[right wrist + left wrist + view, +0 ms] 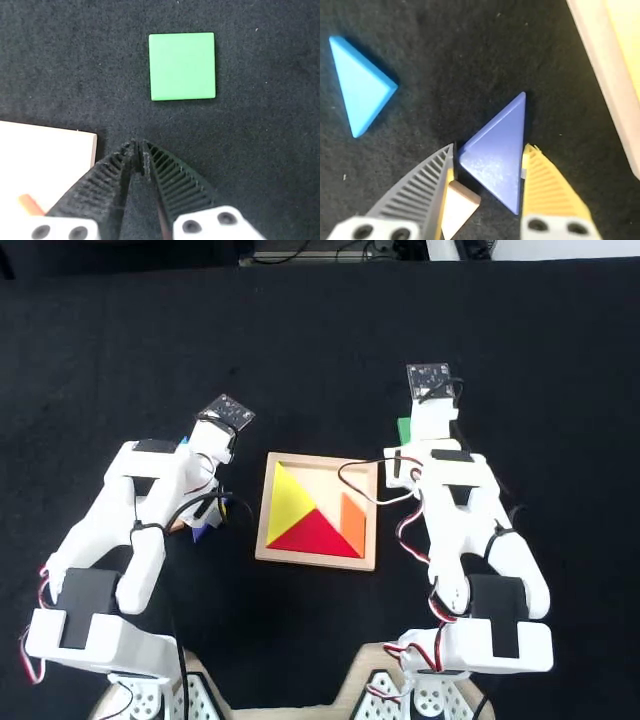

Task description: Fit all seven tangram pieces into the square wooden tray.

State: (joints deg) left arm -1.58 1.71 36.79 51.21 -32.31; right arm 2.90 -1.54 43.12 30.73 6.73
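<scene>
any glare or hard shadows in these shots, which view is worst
Left wrist view: a pale sheen on the dark blue triangle, and the rim of the tray is washed bright. Right wrist view is worst: the green square is evenly lit, but the tray is blown out to white. High view: even light, no hard shadows on the black cloth.

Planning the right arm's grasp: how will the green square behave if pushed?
The green square looks flat and rigid, so probably won't roll or tip. Flush on the black cloth, it may slide, and seems hard to pinch.
</scene>
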